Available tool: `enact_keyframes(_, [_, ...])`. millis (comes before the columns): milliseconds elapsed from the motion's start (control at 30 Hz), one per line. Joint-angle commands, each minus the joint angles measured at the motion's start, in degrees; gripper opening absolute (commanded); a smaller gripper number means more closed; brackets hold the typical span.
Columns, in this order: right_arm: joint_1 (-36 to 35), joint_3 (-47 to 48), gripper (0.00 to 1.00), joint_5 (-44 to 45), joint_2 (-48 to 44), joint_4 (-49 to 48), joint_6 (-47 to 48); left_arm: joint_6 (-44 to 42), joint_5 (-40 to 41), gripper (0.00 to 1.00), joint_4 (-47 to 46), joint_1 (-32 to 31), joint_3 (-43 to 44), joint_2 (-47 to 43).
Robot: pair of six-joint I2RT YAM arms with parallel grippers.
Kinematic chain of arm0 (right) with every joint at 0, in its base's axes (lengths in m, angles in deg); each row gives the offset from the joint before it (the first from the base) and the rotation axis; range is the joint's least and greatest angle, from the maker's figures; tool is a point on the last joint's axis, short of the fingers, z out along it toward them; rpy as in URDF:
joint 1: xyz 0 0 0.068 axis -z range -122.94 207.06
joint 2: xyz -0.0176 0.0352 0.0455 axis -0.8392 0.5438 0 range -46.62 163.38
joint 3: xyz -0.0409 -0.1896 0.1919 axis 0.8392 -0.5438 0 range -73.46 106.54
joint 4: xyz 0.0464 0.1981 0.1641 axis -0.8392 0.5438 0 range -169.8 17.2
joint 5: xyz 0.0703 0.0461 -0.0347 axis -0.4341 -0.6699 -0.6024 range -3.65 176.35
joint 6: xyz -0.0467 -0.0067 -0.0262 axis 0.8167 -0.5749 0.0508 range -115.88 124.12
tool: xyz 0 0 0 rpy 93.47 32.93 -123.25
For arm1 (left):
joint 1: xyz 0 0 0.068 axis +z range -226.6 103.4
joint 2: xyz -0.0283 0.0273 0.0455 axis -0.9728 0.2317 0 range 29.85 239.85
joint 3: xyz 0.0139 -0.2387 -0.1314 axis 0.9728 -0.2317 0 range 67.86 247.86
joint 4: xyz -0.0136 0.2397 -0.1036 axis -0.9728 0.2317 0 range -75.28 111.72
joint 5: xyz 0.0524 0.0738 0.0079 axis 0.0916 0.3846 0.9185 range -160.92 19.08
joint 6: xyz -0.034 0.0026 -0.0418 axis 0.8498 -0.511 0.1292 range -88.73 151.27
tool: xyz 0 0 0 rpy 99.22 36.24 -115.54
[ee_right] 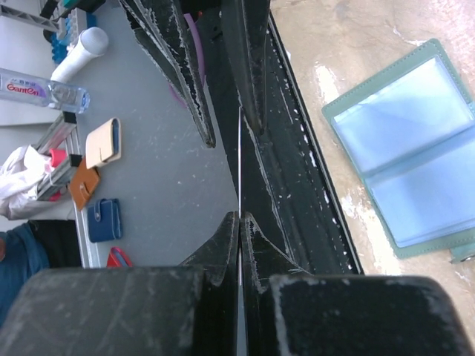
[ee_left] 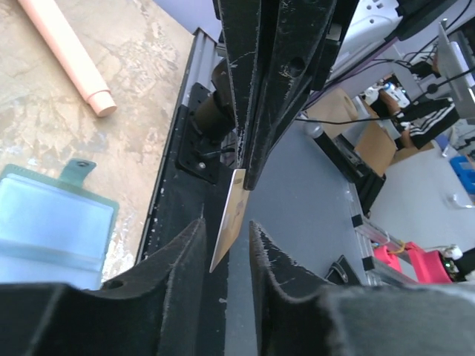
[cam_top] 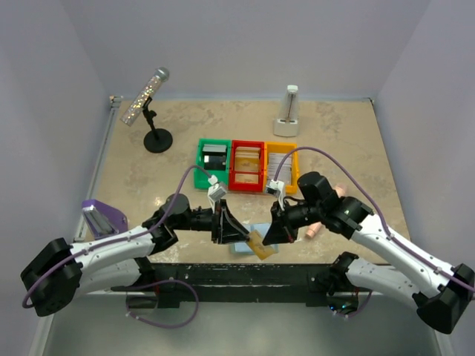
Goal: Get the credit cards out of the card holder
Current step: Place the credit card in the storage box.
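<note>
1. Beige marbled tabletop (cam_top: 133, 170) on my screen, and the card holder (ee_right: 404, 141) lies flat on it, spread open with its clear pockets facing up.
2. Off the card holder's near side, raised clear of it, I see one tan credit card (ee_left: 230, 215) held up in the air between the two arms, tilted a little.
3. My right gripper (ee_right: 239, 216) is clenched on one end of that card, jaws pressed tight against both faces.
4. My left gripper (ee_left: 225, 222) straddles the card's other end. Its jaws stand apart with a sliver of gap on either side, so it is released and not pinching.
5. Beyond the card holder, to its right, a pink stick (ee_left: 67, 52) rests on the table.
6. Farther back from the card holder sits a row of three: green bin (cam_top: 199, 167), red bin (cam_top: 247, 188), yellow bin (cam_top: 268, 167), touching side by side.
</note>
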Motion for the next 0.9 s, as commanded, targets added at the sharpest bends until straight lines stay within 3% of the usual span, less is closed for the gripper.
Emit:
enact_keyframes(0, [-0.3, 2.9, 0.00, -2.5, 0.3, -1.3, 0.8, 1.0, -4.1, 0.29, -5.6, -0.1, -0.1, 1.5])
enact_keyframes(233, [-0.2, 3.6, 0.00, -2.8, 1.0, -1.2, 1.0, 1.4, -5.3, 0.16, -6.9, -0.3, 0.1, 3.2])
enact_keyframes(333, [-0.3, 3.7, 0.00, -2.8, 1.4, -1.2, 0.9, 1.6, -5.4, 0.00, -7.5, -0.3, -0.1, 3.8])
enact_keyframes(367, [-0.3, 3.6, 0.00, -2.8, 1.4, -1.3, 0.7, 1.7, -5.0, 0.00, -7.5, -0.3, -0.1, 4.0])
enact_keyframes(533, [-0.2, 1.8, 0.20, -2.6, -0.4, -5.2, -2.7, 3.1, -3.6, 0.00, -11.0, -0.3, -2.2, 3.9])
enact_keyframes(867, [0.0, -1.0, 0.20, -3.5, -1.5, -12.2, -8.5, 5.5, -1.3, 0.00, -17.5, -0.1, -5.4, 1.6])
